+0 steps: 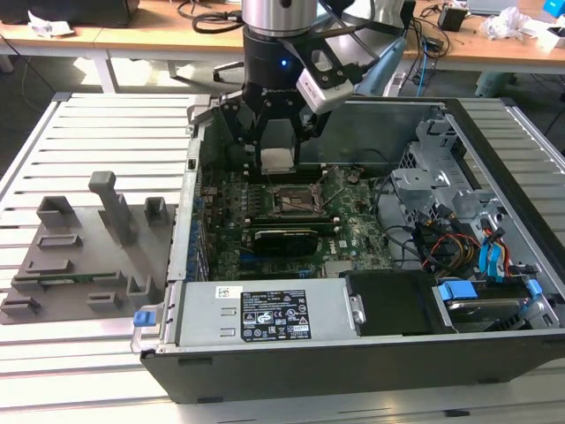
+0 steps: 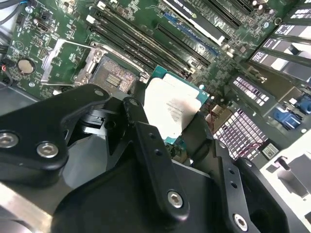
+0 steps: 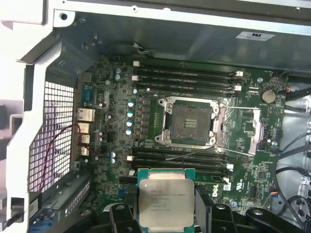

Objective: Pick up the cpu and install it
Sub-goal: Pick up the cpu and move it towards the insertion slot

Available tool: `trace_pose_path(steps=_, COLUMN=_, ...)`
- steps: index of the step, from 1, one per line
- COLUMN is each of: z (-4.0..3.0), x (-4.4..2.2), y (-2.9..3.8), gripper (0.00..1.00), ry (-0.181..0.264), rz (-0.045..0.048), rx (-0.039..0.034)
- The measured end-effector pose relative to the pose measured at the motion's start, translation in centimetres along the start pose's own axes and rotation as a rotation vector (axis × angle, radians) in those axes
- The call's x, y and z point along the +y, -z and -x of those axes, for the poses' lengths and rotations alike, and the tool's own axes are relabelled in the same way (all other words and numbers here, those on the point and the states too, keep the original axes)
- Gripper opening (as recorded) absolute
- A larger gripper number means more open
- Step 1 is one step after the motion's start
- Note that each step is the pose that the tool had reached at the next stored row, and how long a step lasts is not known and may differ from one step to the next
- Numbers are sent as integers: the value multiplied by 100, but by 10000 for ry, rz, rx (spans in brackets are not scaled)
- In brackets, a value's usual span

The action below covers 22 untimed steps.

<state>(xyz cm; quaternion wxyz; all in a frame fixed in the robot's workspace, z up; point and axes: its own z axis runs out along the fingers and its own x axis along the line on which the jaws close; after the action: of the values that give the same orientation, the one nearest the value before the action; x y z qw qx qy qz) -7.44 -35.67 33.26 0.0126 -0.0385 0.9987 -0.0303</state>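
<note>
Closest in, the gripper (image 2: 171, 127) is clamped on the cpu (image 2: 170, 109), black fingers (image 2: 145, 138) pinching two opposite edges. That grip leaves the silver top plate bare and the chip flat, face up, which I'd say is how it needs to go down into a seat. In the first wrist view the cpu (image 3: 166, 196) hangs level between the jaws, clear of the board and touching nothing but the claw.

Just past it, the socket (image 3: 190, 121) is open and empty, its metal frame swung back and a thin lever (image 3: 228, 145) standing off to one side. Nothing blocks the way in. The chip is near the socket but not in it, sitting above the memory slots (image 3: 184, 162) beside the socket.

Further out around the socket there is green motherboard (image 3: 146, 116), then the case wall (image 3: 160, 41). In the exterior view the gripper (image 1: 278, 150) hovers inside the open computer case (image 1: 371, 353), with the cpu (image 1: 278, 159) above the socket (image 1: 296, 201). The grey fixture (image 1: 88, 256) is well away from the socket, outside the case.

Now what I can't call. The chip's underside is hidden, the fingertips are cut off in the first wrist view, the socket's contacts are too fine to make out, and the height above the socket is not readable
</note>
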Motion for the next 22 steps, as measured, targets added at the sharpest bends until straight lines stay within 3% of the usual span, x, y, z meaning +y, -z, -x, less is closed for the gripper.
trace_pose_path(steps=11, z=49, x=50, y=-133, gripper=55, ry=1, rz=-8, rx=1)
trace_pose_path(steps=19, z=206, x=157, y=-212, gripper=55, ry=2, rz=-48, rx=5)
trace_pose_path(steps=22, z=236, x=188, y=-249, gripper=55, ry=2, rz=-67, rx=5)
